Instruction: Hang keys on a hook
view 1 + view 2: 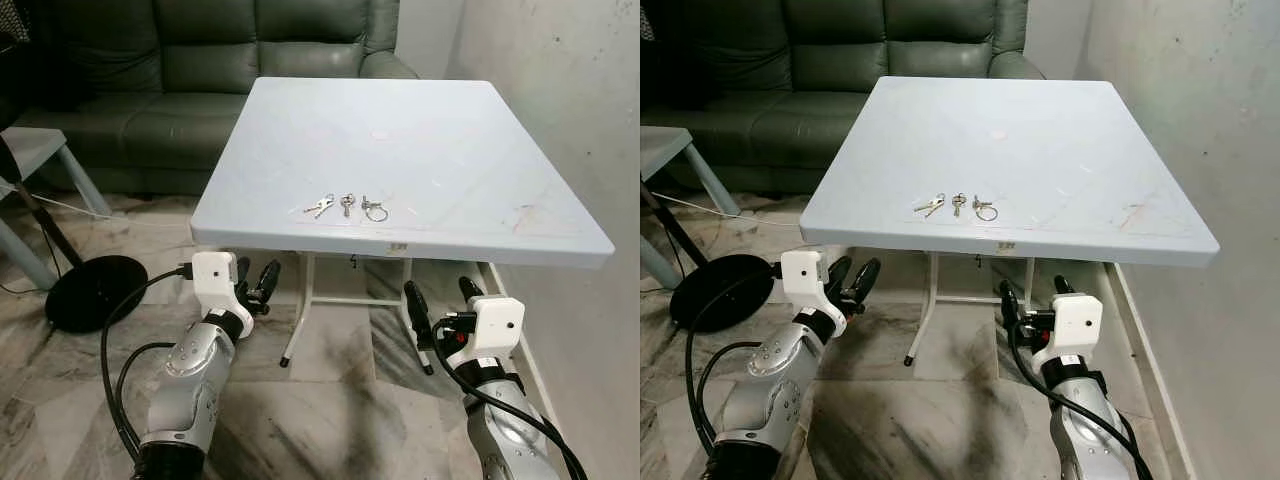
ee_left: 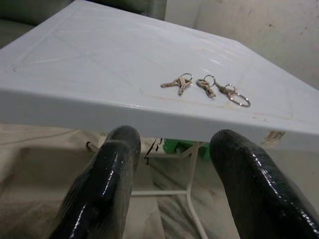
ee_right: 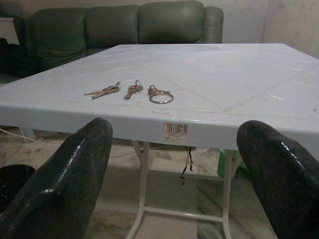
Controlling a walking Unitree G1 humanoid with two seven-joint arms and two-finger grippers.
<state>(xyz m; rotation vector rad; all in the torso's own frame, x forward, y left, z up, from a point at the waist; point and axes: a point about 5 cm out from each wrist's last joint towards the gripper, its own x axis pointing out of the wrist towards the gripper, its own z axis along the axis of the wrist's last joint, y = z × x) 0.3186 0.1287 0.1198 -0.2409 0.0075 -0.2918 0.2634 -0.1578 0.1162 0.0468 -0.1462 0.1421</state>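
Three small bunches of keys lie in a row near the front edge of a pale blue square table (image 1: 450, 150). The left bunch (image 1: 320, 206) has two keys, the middle bunch (image 1: 347, 204) is compact, and the right bunch (image 1: 374, 209) carries a large ring. My left gripper (image 1: 257, 283) is open, held in front of the table's front-left edge. My right gripper (image 1: 443, 305) is open too, in front of the table's front-right part. Both grippers are empty and apart from the keys. The keys (image 2: 207, 87) also show in the wrist views, beyond the open fingers.
A green leather sofa (image 1: 200, 70) stands behind the table. A white wall (image 1: 570, 90) runs along the right. At the left are a round black base (image 1: 95, 290), a cable and a small grey side table (image 1: 30, 150). White table legs (image 1: 300, 310) stand on the marble floor.
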